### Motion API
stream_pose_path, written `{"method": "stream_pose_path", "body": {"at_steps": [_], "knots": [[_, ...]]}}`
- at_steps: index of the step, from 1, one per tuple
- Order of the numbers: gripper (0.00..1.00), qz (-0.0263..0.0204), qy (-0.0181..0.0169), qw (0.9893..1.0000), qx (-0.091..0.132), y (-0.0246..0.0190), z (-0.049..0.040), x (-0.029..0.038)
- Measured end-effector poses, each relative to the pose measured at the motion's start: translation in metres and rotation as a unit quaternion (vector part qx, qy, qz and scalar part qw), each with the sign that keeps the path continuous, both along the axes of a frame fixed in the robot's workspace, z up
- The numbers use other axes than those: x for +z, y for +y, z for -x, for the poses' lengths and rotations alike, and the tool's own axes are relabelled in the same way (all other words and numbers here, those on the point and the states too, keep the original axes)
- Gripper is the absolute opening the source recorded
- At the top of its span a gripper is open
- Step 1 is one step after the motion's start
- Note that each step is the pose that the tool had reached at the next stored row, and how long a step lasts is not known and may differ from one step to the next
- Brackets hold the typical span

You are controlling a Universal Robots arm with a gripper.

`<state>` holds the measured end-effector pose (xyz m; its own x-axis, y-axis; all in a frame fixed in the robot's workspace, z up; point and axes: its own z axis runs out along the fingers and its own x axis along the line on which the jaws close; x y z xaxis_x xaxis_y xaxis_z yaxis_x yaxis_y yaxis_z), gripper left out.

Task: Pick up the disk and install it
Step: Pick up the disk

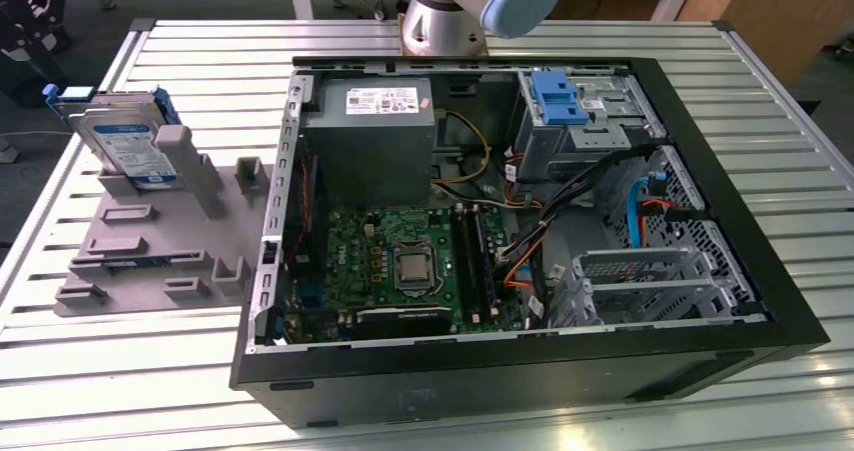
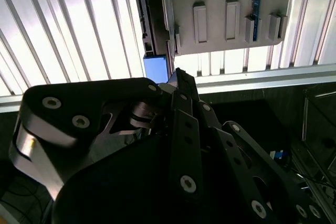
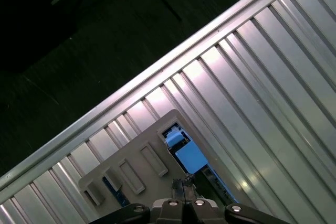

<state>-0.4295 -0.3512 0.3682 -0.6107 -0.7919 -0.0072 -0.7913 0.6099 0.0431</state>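
— Fingers (image 3: 180, 189): how do they stand?
— The gripper (image 3: 184, 185) has its 2 fingers pressed together with nothing between them, as seen in both wrist views.
— What is nearest the tips?
— The disk (image 3: 187, 156), just past the fingertips and below them, not touching. It stands on edge, blue frame uppermost, in a grey holder (image 3: 131, 167).
— And farther out?
— The holder lies on a slatted table (image 3: 252, 77). Beyond the table's rim is dark floor (image 3: 79, 24).
— The exterior view?
— There the disk (image 1: 123, 141) sits slightly tilted in the holder (image 1: 147, 251), at that view's left, beside the open computer case (image 1: 534, 376).
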Motion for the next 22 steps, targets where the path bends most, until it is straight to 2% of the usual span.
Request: {"method": "stream_pose_path", "body": {"at_steps": [6, 10, 14, 18, 20, 22], "knots": [[0.11, 0.0000, 0.0000, 1.0000, 0.002, 0.0000, 0.0000, 0.0000], [0.11, 0.0000, 0.0000, 0.9994, 0.036, 0.0000, 0.0000, -0.0004], [0.11, 0.0000, 0.0000, 0.9975, 0.071, 0.0000, 0.0000, -0.0007], [0.11, 0.0000, 0.0000, 0.9947, 0.103, 0.0001, 0.0000, -0.0008], [0.11, 0.0000, 0.0000, 0.9939, 0.110, 0.0005, 0.0000, -0.0009], [0.11, 0.0000, 0.0000, 0.9936, 0.113, 0.0006, 0.0000, -0.0009]]}}
